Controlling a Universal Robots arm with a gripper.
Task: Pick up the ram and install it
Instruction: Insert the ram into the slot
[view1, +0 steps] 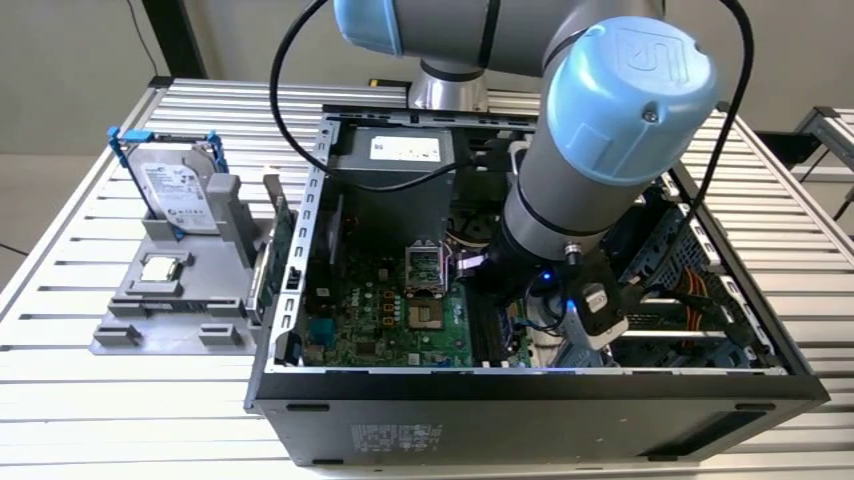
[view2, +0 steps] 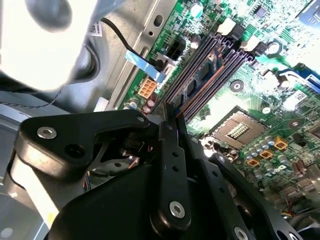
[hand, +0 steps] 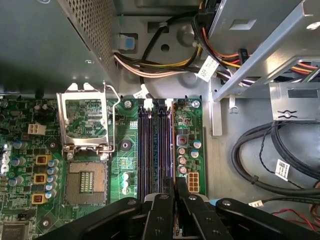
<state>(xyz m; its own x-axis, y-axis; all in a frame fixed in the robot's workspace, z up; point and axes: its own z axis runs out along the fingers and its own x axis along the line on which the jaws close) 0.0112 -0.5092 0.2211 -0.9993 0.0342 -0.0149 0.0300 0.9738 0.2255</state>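
The ram (view2: 202, 75) is a thin blue stick with dark chips. It stands on edge in one of the dark memory slots (hand: 150, 150) of the motherboard (view1: 387, 310). In both wrist views my gripper (view2: 170, 112) (hand: 175, 187) sits at the stick's near end. Its two black fingers (view2: 172, 150) are drawn close together on the stick. In the exterior view the arm's wrist (view1: 561, 220) reaches down into the open computer case (view1: 534, 385) over the slots and hides the fingers.
An open processor socket (hand: 86, 185) with a raised metal frame lies beside the slots. Bundled cables (hand: 280, 165) and a drive cage (view1: 694, 290) crowd the case's other side. Outside, on the exterior view's left, a grey fixture (view1: 167, 320) holds a silver hard drive (view1: 178, 190).
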